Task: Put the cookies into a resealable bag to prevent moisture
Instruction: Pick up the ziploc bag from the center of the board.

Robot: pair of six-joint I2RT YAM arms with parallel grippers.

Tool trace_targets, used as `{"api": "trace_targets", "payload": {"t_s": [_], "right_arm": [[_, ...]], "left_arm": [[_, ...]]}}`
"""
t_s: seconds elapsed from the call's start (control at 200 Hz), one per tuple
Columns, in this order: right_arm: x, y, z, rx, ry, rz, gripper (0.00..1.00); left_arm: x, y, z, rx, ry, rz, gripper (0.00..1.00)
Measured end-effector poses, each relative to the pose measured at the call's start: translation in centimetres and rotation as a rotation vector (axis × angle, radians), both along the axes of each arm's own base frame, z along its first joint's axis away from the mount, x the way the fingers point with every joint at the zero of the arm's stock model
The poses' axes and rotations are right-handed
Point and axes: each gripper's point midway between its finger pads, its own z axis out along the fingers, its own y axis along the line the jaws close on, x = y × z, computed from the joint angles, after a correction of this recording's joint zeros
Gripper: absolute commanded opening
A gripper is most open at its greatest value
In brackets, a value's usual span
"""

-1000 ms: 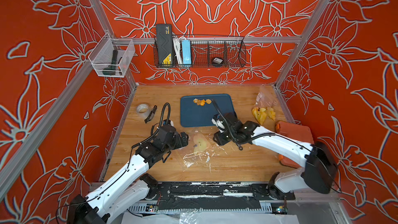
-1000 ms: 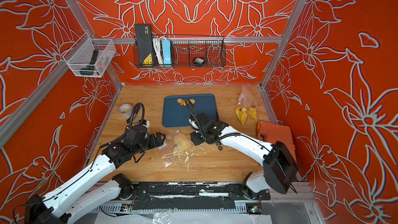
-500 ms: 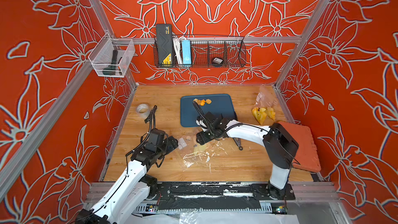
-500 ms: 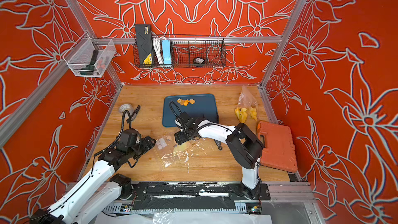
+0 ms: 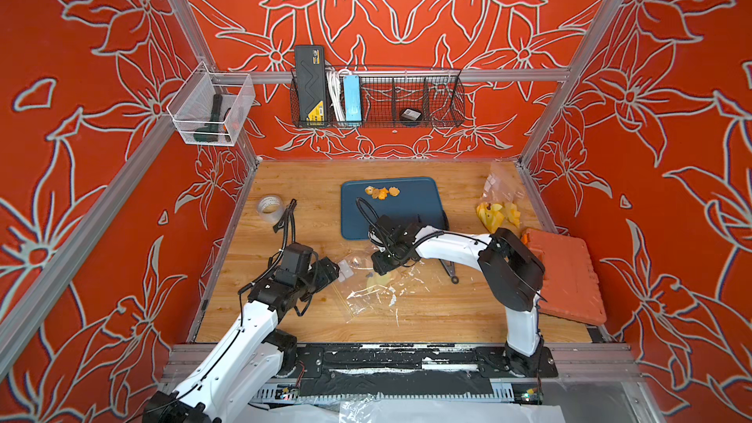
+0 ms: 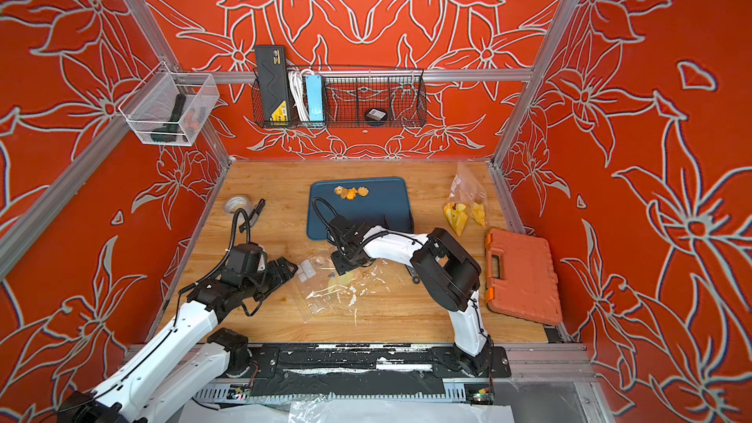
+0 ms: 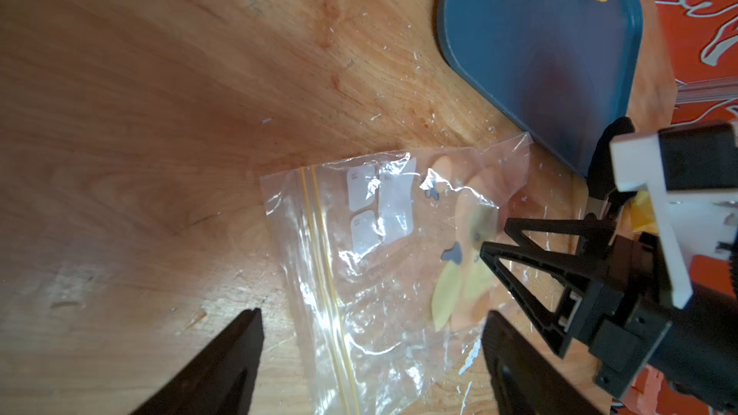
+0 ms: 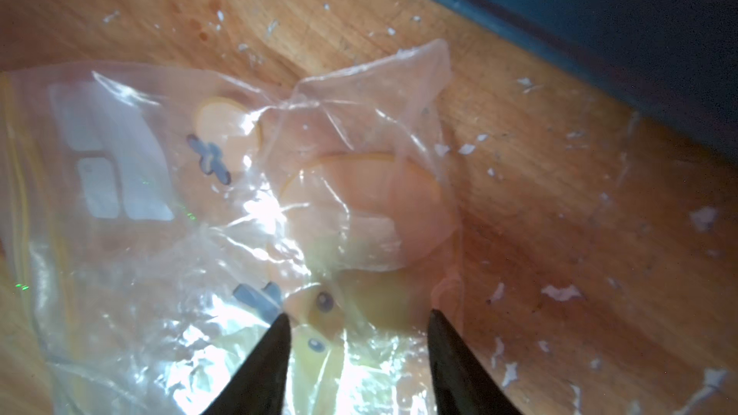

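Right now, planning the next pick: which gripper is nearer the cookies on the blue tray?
Right: right gripper is across the tray from the cookies; left gripper is farther, over the bag's zip end.

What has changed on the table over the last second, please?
The right gripper swung from the near edge of the blue tray over to the clear bag, jaws apart. The left gripper drew back to the bag's zip end, open. Neither holds anything now. The cookies and the bag stayed put.
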Motion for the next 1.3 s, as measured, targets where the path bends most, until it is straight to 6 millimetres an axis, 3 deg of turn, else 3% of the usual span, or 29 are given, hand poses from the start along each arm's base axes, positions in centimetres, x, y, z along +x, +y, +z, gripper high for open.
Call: {"api": "trace_targets", "payload": {"t_s": [0.2,0.375,0.606,0.841,1.041,1.301], "right_arm": [[-0.6,-2.7,-0.5,-0.012,0.004,-0.091,0.18],[-1.1,-5.8,-0.7,0.017,0.020,-0.197,0.00],[-1.2,-8.8,-0.8,0.107,0.038,-0.354,0.00],[-1.5,-9.4,-0.8,0.153,0.042,-0.407,0.00],[-1.5,-9.4,-0.8,0.162,0.043,-0.414,0.00],[-1.6,-9.5,-0.7,0.161,0.043,-0.414,0.00]], "left_arm": [[-0.2,-0.4,-0.5,-0.018,0.005,-0.022,0.73],[-0.3,-0.9,-1.0,-0.041,0.013,-0.038,0.53],[-1.2,-2.3,-2.4,-0.048,0.055,-0.092,0.33],[-3.2,-3.4,-5.4,-0.046,0.130,-0.132,0.08],[-3.1,-3.9,-6.2,-0.043,0.139,-0.148,0.00],[-2.3,-4.9,-6.5,-0.038,0.124,-0.170,0.00]]}}
